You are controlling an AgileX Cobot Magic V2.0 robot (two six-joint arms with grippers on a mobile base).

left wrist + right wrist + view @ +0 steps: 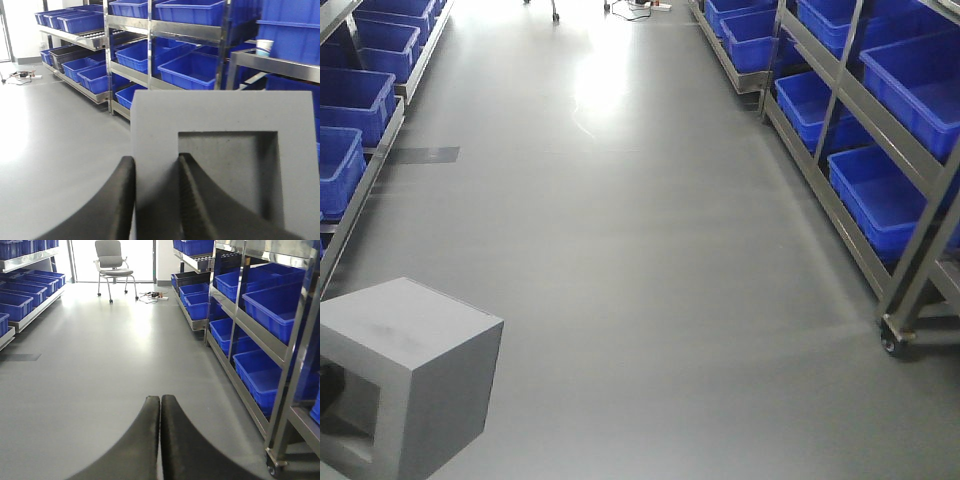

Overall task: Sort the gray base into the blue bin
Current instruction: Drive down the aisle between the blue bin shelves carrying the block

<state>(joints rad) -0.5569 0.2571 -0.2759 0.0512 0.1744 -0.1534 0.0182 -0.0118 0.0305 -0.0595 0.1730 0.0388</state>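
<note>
- One thin wall of the base [410,380] is all that the left gripper [155,167] holds. One finger is outside and the other is inside the square pocket, both closed on that wall.
- Most of the block hangs beside this grip, in the air above the floor [620,300], at the lower left of the front view. We think a fast swing may turn it or let it slip, and it would fall on a hard surface.
- No help can come from the right gripper [160,407], which is empty with its fingers pressed together.
- Many blue bins [910,105] look alike, and we cannot tell which one is meant, so a wrong choice is possible. They sit under shelf rails with little room above, and the base could knock a rail or a rim.
- No bench is here, only a smooth gray floor with a bright glare.
- Two lines of metal racks [833,95] make an aisle. A chair [112,260] and cables [152,294] are at the far end.
</note>
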